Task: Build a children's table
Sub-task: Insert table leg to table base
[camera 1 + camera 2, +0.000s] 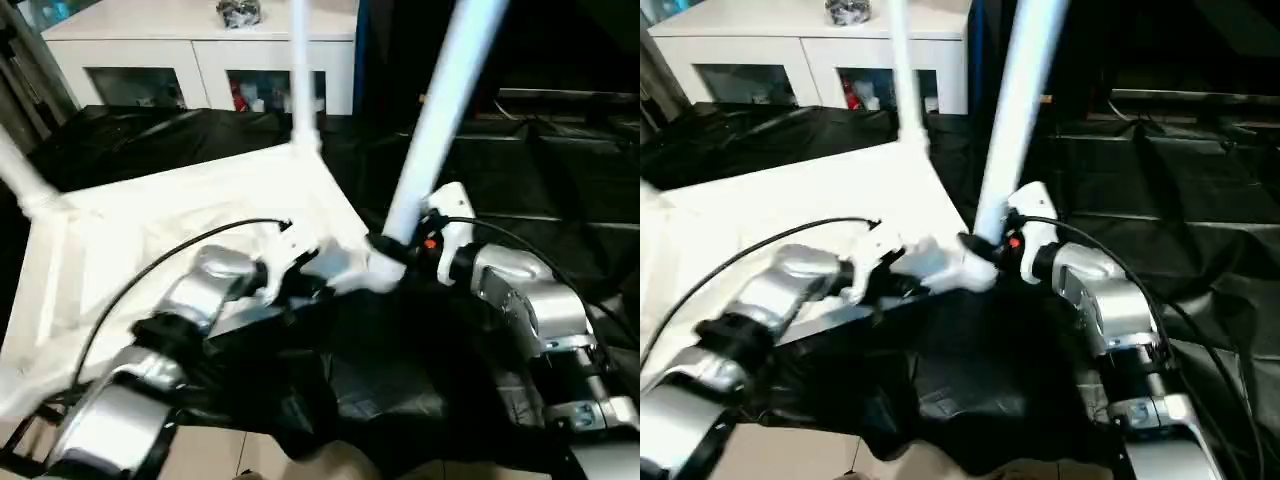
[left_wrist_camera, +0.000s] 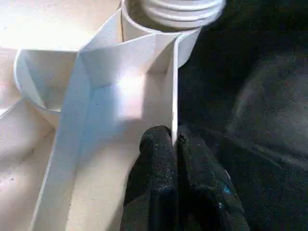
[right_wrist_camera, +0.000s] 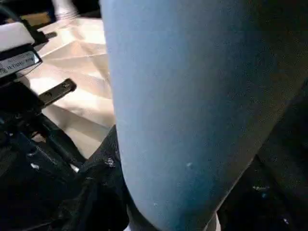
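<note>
The white tabletop [image 1: 150, 230] lies upside down on black cloth, ribbed underside up. White legs stand in its far corner socket [image 1: 303, 70] and at its left corner [image 1: 20, 175]. At the near right corner another leg [image 1: 440, 110] leans to the right, its threaded end [image 2: 178, 9] at the socket. My right gripper [image 1: 400, 245] is closed around this leg [image 3: 192, 96] just above the socket. My left gripper [image 2: 174, 137] is shut on the tabletop's thin rim wall [image 2: 173, 86] close to that corner, one finger on each side.
A white cabinet [image 1: 200, 60] with glass doors stands behind the table. Black cloth [image 1: 520, 170] covers the surface to the right and in front. A strip of light floor [image 1: 200, 455] shows at the near edge. A black cable [image 1: 150, 270] loops over my left forearm.
</note>
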Tool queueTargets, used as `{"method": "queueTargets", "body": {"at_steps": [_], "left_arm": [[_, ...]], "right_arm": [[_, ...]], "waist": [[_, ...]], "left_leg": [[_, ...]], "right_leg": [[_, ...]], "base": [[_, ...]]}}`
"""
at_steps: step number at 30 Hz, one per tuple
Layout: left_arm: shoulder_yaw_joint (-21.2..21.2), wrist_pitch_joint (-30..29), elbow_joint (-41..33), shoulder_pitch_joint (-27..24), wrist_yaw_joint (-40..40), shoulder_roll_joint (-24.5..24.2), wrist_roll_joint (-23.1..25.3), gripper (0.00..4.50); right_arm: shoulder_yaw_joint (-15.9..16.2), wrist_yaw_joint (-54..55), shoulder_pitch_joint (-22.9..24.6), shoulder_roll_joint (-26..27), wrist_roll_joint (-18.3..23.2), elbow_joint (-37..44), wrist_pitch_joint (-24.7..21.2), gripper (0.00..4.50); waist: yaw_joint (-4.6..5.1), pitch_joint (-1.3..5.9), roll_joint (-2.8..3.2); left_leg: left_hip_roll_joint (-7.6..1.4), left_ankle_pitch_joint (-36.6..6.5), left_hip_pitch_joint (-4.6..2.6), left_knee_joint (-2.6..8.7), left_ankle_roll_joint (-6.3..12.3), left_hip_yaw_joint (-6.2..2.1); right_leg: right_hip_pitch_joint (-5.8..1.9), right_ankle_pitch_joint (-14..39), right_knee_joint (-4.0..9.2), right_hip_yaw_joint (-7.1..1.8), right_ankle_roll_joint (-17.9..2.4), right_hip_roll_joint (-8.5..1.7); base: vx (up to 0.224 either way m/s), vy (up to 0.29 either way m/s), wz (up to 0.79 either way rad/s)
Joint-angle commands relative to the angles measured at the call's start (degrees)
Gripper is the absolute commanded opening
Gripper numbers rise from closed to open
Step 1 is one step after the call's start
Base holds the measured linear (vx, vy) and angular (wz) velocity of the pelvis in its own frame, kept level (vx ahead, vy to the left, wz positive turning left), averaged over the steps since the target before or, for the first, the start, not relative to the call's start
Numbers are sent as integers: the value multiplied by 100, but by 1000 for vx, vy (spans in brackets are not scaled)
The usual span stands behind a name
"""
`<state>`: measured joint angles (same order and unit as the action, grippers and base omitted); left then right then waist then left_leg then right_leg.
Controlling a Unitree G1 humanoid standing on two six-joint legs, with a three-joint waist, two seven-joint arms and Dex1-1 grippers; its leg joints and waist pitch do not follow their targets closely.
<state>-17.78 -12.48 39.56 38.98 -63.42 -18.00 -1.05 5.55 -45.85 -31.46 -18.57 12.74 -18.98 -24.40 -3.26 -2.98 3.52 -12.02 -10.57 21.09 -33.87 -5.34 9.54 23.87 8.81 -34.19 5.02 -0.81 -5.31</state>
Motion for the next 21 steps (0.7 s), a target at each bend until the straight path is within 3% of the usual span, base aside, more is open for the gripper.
{"method": "queueTargets", "body": {"at_steps": [1, 2, 4, 5, 6, 8, 9, 18, 21], "left_arm": [[-2, 35, -207, -159, -329, -142, -154, 4], [18, 34, -254, -194, -344, -182, -169, 1], [55, 70, -304, -244, -302, -239, -153, 0], [109, 67, -351, -301, -284, -291, -164, 0], [131, 82, -378, -325, -292, -314, -162, 0], [176, 63, -419, -362, -304, -334, -178, 0], [188, 44, -441, -373, -311, -340, -182, 0], [246, 79, -599, -452, -261, -299, -271, 0], [249, 75, -615, -453, -241, -279, -274, 0]], "right_arm": [[184, -176, -74, -40, -140, -189, -92, 188], [228, -223, -82, -50, -156, -210, -133, 188], [325, -297, -84, -82, -186, -220, -213, 188], [407, -327, -70, -98, -191, -201, -341, 188], [448, -356, -68, -113, -190, -199, -371, 188], [496, -393, -55, -121, -189, -205, -401, 188], [511, -406, -56, -127, -200, -227, -410, 188], [569, -484, 45, -56, -215, -478, -303, 188], [432, -444, 123, -3, -108, -520, -259, 188]], "waist": [[-10, 445, -85], [-15, 441, -63], [-12, 428, -104], [-10, 423, -82], [-6, 430, -130], [1, 427, -115], [3, 430, -152], [11, 435, -118], [15, 437, -105]], "left_leg": [[-39, -801, 0, 328, 462, 43], [-46, -846, -13, 332, 434, 43], [-49, -893, -14, 343, 417, 46], [-51, -954, -26, 349, 377, 39], [-43, -921, -17, 347, 359, 42], [-42, -909, -16, 348, 339, 45], [-39, -880, -14, 345, 344, 51], [-37, -863, -13, 339, 347, 49], [-35, -914, -20, 344, 331, 45]], "right_leg": [[-413, 1064, 346, -208, -1349, -229], [-404, 1160, 354, -213, -1332, -237], [-398, 1229, 356, -214, -1285, -227], [-396, 1344, 361, -213, -1255, -230], [-408, 1382, 357, -220, -1211, -233], [-399, 1440, 370, -225, -1168, -238], [-398, 1410, 373, -229, -1156, -236], [-393, 1331, 364, -226, -1189, -234], [-399, 1407, 371, -226, -1167, -235]], "base": [[0, 0, 0], [0, 0, 0], [0, 0, 0], [0, 0, 0], [0, 0, 0], [0, 0, 0], [0, 0, 0], [0, 0, 0], [0, 0, 0]]}}
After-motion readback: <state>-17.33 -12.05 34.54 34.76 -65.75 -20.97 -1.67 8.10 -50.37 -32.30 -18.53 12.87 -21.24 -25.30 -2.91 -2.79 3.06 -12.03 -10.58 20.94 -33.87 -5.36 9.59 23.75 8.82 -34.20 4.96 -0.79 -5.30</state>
